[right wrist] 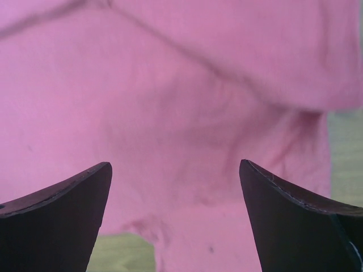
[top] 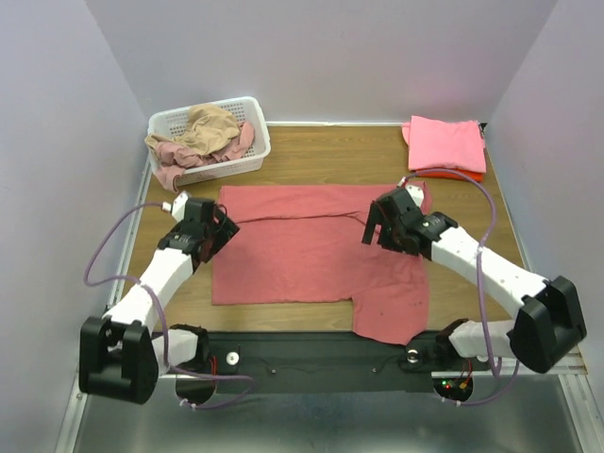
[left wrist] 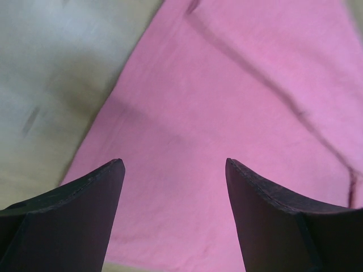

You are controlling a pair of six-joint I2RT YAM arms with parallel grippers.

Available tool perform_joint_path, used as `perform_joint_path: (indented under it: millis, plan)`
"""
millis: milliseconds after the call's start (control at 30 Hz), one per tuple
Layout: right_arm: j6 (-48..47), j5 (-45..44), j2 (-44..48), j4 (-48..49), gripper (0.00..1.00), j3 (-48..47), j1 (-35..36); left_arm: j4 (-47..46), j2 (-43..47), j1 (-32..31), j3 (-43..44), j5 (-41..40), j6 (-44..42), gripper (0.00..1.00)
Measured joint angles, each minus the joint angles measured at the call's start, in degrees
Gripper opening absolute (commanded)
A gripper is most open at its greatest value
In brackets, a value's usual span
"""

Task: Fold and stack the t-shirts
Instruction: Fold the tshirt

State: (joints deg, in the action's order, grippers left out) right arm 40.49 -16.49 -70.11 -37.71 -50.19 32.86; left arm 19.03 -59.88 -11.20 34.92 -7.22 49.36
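A dusty red t-shirt [top: 311,250] lies spread flat across the middle of the table, its top part folded down along a crease, one sleeve hanging toward the near edge. My left gripper [top: 222,229] hovers open over the shirt's left edge; in the left wrist view the cloth [left wrist: 227,113] fills the space between the fingers of the gripper [left wrist: 174,164]. My right gripper [top: 377,226] stands open over the shirt's upper right part. The right wrist view shows the gripper [right wrist: 176,167] above wrinkled cloth [right wrist: 170,85], holding nothing.
A white lattice basket [top: 236,168] at the back left holds a tan shirt [top: 209,125] and a pale rose one [top: 170,162]. At the back right, a folded bright pink shirt [top: 445,143] rests on an orange-red one [top: 453,174]. Bare wooden table [top: 311,151] lies between them.
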Motion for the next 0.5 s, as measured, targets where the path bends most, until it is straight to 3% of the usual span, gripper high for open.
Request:
perform_joint_path:
  millis: [233,500]
  plan:
    - [-0.74,-7.23,-14.84,1.33,1.00,-10.71,-3.78,-10.21,-16.74,0.00,13.20,-1.25,-5.44,0.84]
    - [-5.03,-6.64,-27.63,5.44,1.00,-15.34,-11.54,-16.50,-33.00,0.00,20.85,-0.11,-8.98,0.84]
